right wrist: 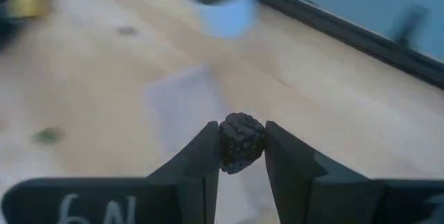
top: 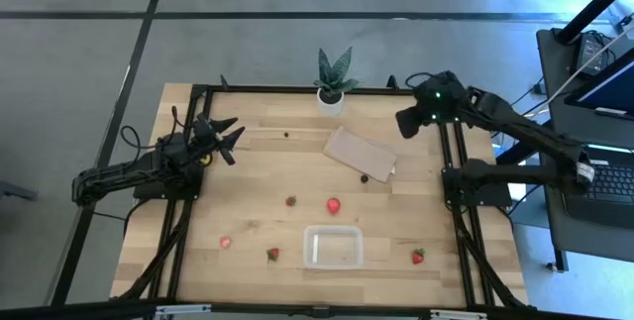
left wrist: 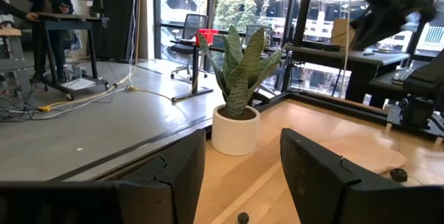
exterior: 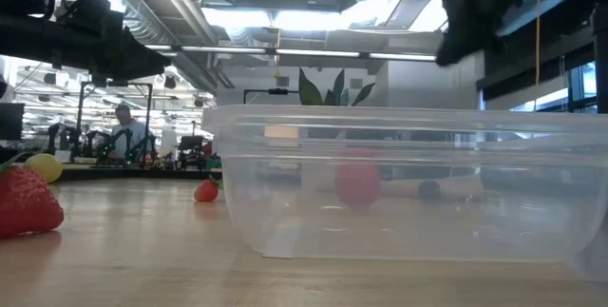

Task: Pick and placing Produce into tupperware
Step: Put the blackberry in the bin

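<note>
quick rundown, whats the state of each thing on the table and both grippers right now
tupperware: upright, no lid, empty
right gripper: shut on a dark berry, raised over the table's right rear
left gripper: open, empty, at the table's left side
strawberries: loose on the table, none in the tupperware
tan sheet: flat on the table
potted plant: upright at the rear edge

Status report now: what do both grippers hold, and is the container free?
Right gripper shut on a dark berry, raised by the far right edge. Left gripper open, empty. Container empty, nothing above it.
</note>
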